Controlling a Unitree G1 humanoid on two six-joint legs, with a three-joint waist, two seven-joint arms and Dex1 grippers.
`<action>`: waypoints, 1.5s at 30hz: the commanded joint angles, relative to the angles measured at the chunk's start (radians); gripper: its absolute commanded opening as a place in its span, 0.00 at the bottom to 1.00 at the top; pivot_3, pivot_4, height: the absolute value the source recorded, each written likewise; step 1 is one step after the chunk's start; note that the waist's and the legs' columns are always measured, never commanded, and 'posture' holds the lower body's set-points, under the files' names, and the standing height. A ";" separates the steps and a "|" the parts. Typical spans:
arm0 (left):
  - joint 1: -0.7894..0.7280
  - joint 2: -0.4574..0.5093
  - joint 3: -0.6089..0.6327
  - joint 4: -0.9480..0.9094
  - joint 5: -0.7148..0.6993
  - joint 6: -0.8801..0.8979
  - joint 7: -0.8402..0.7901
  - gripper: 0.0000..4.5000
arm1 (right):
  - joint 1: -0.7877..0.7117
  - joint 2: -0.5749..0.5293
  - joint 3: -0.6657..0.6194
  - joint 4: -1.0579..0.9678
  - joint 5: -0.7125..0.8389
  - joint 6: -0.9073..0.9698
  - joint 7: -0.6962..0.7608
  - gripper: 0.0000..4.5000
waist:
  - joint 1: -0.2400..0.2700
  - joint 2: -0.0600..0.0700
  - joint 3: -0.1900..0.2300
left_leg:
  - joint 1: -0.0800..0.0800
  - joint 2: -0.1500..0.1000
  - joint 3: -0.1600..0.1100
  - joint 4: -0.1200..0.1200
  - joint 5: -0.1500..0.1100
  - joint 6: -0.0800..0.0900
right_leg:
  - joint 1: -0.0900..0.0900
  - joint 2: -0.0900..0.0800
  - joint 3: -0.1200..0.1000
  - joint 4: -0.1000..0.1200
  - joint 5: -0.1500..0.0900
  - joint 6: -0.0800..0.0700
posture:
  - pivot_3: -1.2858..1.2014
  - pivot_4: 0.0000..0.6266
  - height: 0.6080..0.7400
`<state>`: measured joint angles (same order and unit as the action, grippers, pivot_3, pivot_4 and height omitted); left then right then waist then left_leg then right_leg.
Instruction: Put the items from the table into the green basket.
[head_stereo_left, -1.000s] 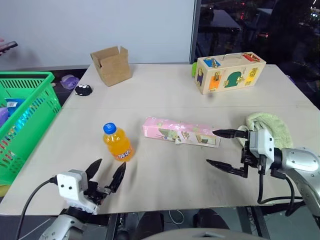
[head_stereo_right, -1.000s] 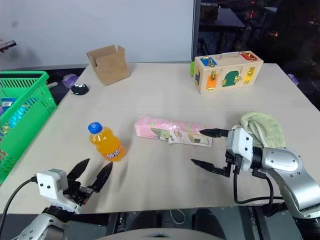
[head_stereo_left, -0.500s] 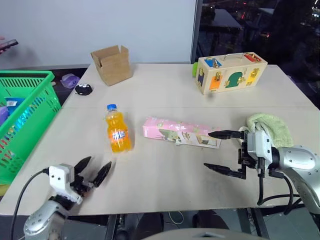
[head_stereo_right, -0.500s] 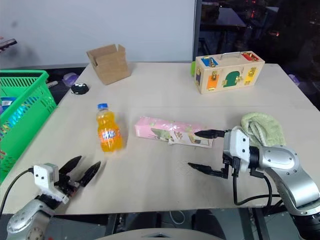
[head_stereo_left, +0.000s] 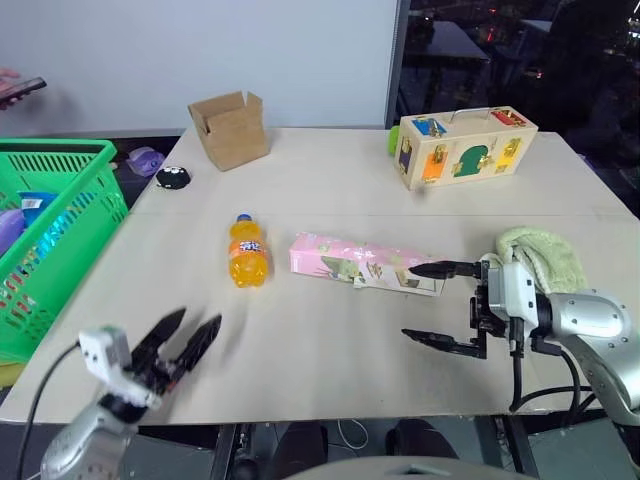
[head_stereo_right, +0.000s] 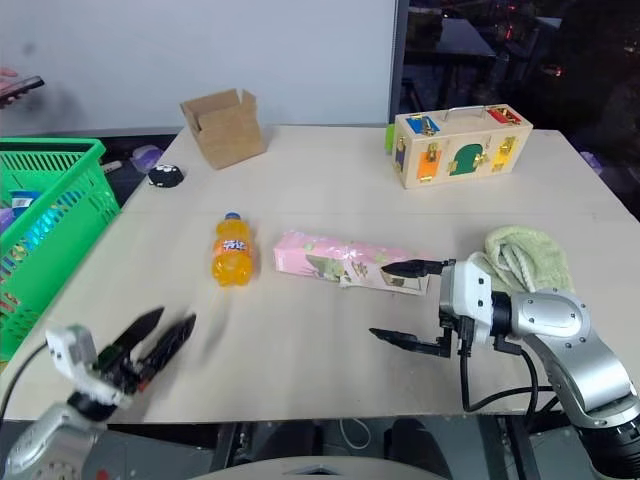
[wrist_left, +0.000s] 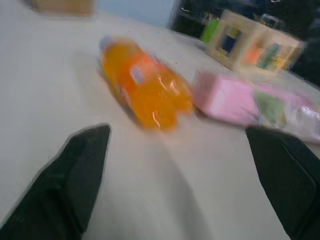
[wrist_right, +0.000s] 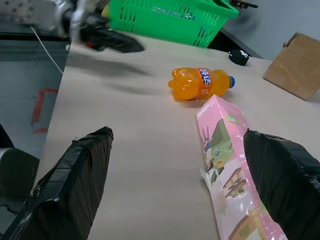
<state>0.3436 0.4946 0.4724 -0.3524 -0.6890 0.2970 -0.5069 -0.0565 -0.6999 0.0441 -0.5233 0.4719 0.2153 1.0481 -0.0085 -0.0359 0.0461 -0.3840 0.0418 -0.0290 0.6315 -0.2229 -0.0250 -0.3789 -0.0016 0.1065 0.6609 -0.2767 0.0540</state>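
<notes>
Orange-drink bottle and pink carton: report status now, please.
Left gripper open, empty. Right gripper open, empty, beside long flat pink printed carton. Small orange-drink bottle with blue cap lying on pale beige table. Bright green plastic basket at table's left; nothing between.

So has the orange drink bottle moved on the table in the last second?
Yes. The orange drink bottle now lies on its side level with the pink carton end, farther from the table's near edge than before.

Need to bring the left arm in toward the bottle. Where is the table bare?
Bare: the near table strip between the left hand and right hand, and the stretch from the orange bottle toward the green basket. Crowded: the pink carton lies close beside the bottle.
</notes>
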 joint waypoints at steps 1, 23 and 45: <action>-0.337 0.202 0.001 -0.158 -0.169 0.452 0.365 1.00 | -0.033 0.001 -0.008 0.015 -0.007 -0.019 -0.002 0.98 | 0.017 -0.004 0.003 | 0.000 0.000 -0.002 0.001 0.000 0.000 | 0.000 0.001 -0.001 0.002 0.000 0.000 | 0.55 0.00 1.00; -1.046 0.284 -0.220 0.257 -0.368 1.317 0.871 1.00 | -0.113 0.057 -0.052 -0.007 0.095 0.107 -0.132 0.98 | -0.001 0.003 0.002 | -0.007 -0.002 -0.014 0.002 0.000 -0.001 | -0.001 0.001 -0.012 0.003 0.003 0.002 | 0.53 0.01 1.00; -1.169 -0.002 -0.280 0.700 -0.045 1.315 0.899 0.67 | -0.095 0.055 -0.065 -0.070 0.115 0.139 -0.177 1.00 | -0.009 0.011 -0.003 | -0.008 -0.004 -0.015 0.003 0.000 -0.001 | -0.001 0.001 -0.012 0.003 0.004 0.002 | 0.50 0.02 1.00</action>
<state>-0.8330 0.5137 0.1912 0.2988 -0.7828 1.6093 0.4181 -0.1496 -0.6386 -0.0064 -0.5506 0.5878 0.3668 0.8778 -0.0173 -0.0254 0.0434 -0.3916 0.0379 -0.0440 0.6344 -0.2230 -0.0260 -0.3796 -0.0009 0.0946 0.6638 -0.2733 0.0563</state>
